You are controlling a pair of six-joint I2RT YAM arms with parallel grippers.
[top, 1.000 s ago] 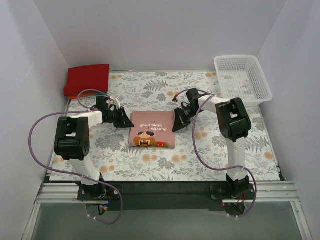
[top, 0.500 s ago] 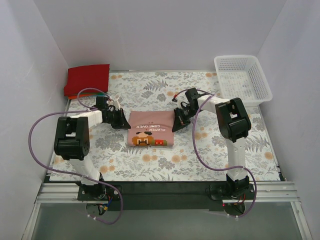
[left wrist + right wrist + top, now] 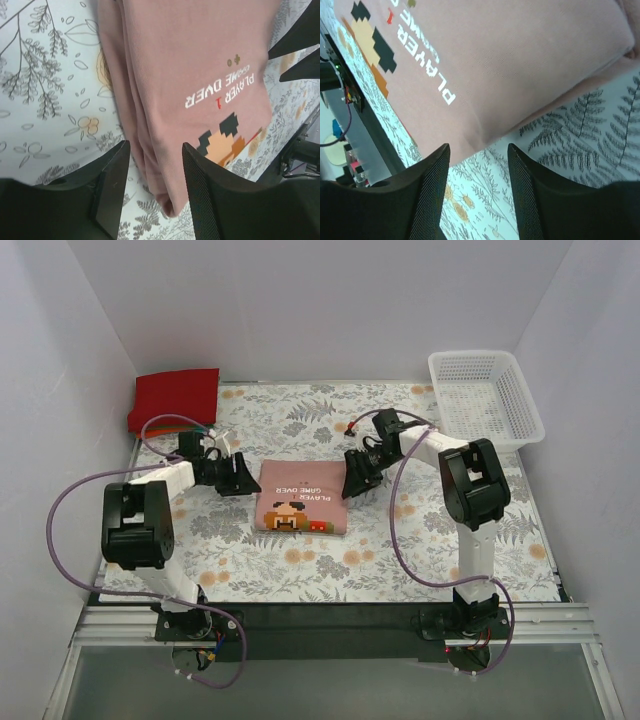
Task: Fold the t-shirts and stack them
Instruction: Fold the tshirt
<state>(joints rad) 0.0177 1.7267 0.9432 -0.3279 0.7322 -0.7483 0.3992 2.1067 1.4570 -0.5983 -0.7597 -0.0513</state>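
A dusty pink t-shirt [image 3: 302, 498] lies folded into a rectangle in the middle of the floral cloth, its pixel-face print toward the near edge. At the shirt's left edge my left gripper [image 3: 243, 476] is open. In the left wrist view the shirt's folded edge [image 3: 160, 165] runs loose between the two spread fingers, around the left gripper [image 3: 154, 150]. My right gripper [image 3: 352, 480] is open at the shirt's right edge. In the right wrist view the right gripper [image 3: 479, 150] holds nothing, and the pink t-shirt [image 3: 495, 65] ends just beyond its fingertips. A red folded t-shirt [image 3: 175, 398] rests at the back left corner.
A white lattice basket [image 3: 485, 398] stands at the back right corner. The floral table cloth [image 3: 300, 570] covers the table. White walls close in the left, back and right sides. Purple cables loop off both arms.
Both grippers have gone from shut to open and let go of the pink t-shirt's side edges. The shirt now lies flat, and both arms have risen slightly.
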